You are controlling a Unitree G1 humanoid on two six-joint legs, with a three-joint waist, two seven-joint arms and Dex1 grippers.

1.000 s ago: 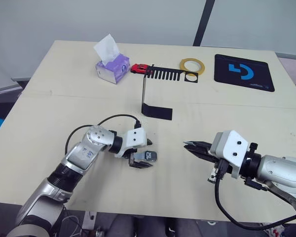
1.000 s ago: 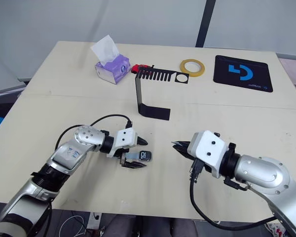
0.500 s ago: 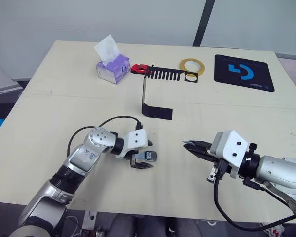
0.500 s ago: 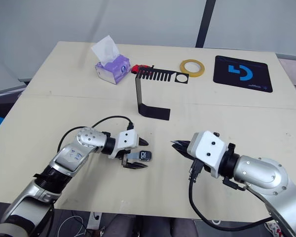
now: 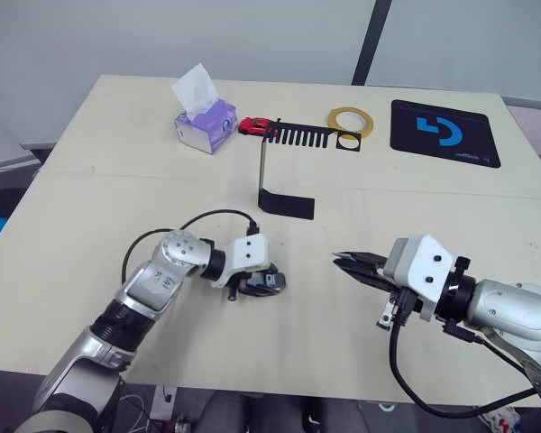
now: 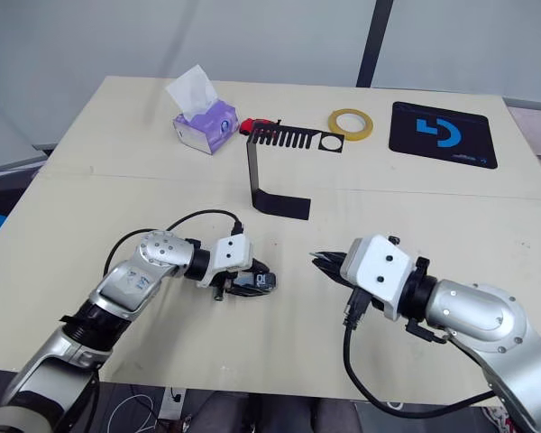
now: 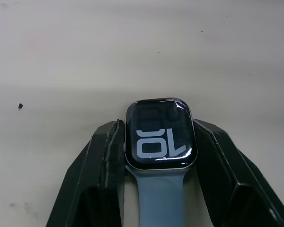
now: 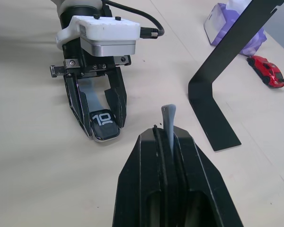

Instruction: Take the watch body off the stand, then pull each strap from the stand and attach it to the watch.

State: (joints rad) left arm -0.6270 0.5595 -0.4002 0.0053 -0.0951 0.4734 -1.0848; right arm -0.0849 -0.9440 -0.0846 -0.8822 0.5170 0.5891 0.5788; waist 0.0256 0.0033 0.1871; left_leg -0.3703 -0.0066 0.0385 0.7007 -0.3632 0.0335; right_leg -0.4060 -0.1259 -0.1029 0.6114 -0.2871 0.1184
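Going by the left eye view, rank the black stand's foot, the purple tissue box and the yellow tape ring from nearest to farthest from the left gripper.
1. Black stand's flat foot, just beyond the left gripper, mid-table.
2. Purple tissue box, far edge, left of the stand.
3. Yellow tape ring, far edge, right of the stand.

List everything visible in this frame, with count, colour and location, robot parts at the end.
table: 1, beige, under everything.
stand: 1, black, mid-table, bare comb-toothed top bar.
watch body: 1, grey rim, black screen with white digits, on the table between the left gripper's fingers.
straps: 2, pale blue-grey; one joined to the watch body, one clamped in the right gripper.
tissue box: 1, purple with a white tissue, far left of the table.
toy car: 1, red, beside the tissue box.
tape ring: 1, yellow, far side, right of the stand's top.
mat: 1, black with blue logo, far right.
left gripper: 1, black fingers, shut on the watch body.
right gripper: 1, black fingers, shut on a strap.
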